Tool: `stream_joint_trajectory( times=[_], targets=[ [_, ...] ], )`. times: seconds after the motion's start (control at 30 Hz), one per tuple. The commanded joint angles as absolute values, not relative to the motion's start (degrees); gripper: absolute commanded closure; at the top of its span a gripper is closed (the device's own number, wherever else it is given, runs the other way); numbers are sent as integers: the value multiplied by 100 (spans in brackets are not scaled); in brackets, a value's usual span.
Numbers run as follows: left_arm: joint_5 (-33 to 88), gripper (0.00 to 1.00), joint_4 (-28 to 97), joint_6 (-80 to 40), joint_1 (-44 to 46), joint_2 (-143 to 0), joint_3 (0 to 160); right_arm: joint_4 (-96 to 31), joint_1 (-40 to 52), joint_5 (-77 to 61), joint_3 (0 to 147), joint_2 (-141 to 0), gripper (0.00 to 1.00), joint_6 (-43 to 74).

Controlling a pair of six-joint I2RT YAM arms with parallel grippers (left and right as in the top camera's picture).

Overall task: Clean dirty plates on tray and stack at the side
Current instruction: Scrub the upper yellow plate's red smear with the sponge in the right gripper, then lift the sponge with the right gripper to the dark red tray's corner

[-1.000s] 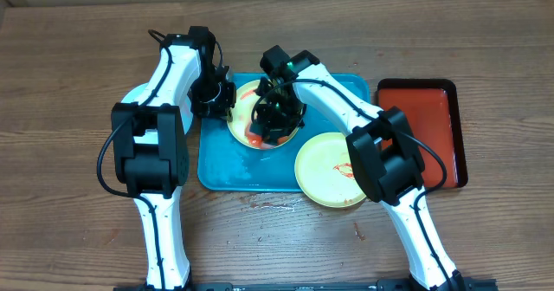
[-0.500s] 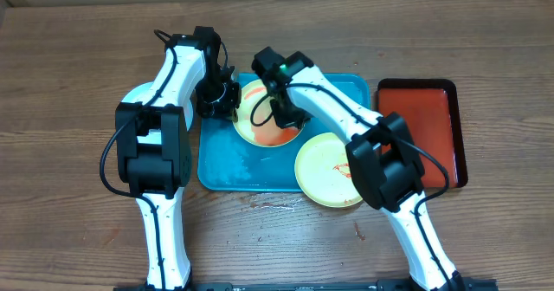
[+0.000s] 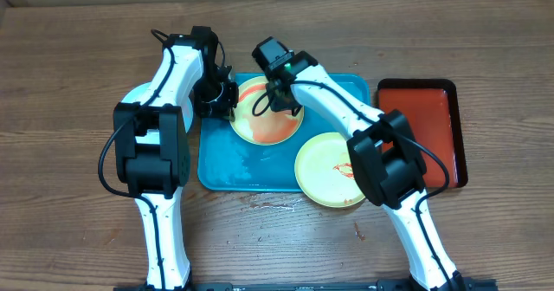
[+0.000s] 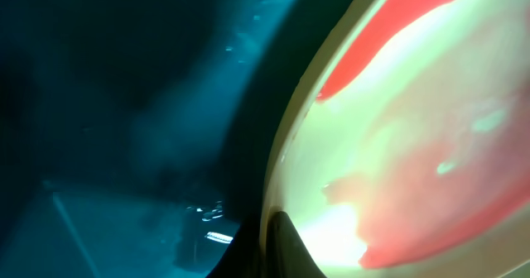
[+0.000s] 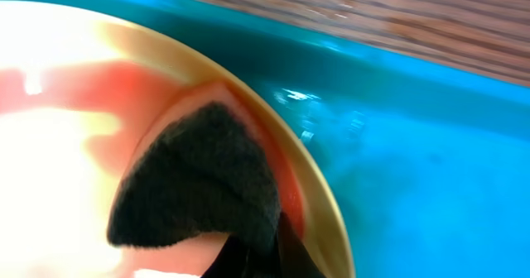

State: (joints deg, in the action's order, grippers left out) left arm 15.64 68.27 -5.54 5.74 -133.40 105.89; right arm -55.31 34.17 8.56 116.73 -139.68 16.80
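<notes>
- Right gripper (image 3: 275, 100) was clamped on a dark scrub pad (image 5: 199, 187), pressed on the smeared plate (image 3: 268, 125) in the tray (image 3: 225, 165).
- Left gripper (image 3: 216, 100) sat at that plate's left rim; couldn't tell if it was gripping.
- Second plate (image 3: 325, 171) overhung the tray's front edge, with red marks on it.
- Pale plate (image 3: 132, 96) lay left of the tray, mostly hidden.
- Judged early in the task: no stack yet.

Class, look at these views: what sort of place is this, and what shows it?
Probably a robotics lab bench, not a kitchen: two robot arms at a wooden table, a teal tray with sauce-smeared plates, and the right gripper pressing a dark sponge on one.
</notes>
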Motion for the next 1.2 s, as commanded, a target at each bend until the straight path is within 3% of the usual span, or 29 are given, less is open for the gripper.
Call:
stream_joint_trajectory(
  times=[0.0, 0.3, 0.7, 1.17],
  targets=[
    [1315, 96, 6812, -381, 561, -13480, 10501, -5371, 3542, -1205, 11555, -14569, 96, 1476],
    [1317, 96, 6805, -381, 569, -13480, 10501, -5043, 3623, -2471, 11555, -14575, 96, 1651],
    [1317, 96, 6718, -381, 567, -13480, 10501, -5784, 3715, -3684, 11557, -14571, 96, 1525],
    [1286, 96, 6976, -379, 561, -13454, 10812, -6189, 2504, -3061, 11563, -13131, 96, 1520]
  ],
)
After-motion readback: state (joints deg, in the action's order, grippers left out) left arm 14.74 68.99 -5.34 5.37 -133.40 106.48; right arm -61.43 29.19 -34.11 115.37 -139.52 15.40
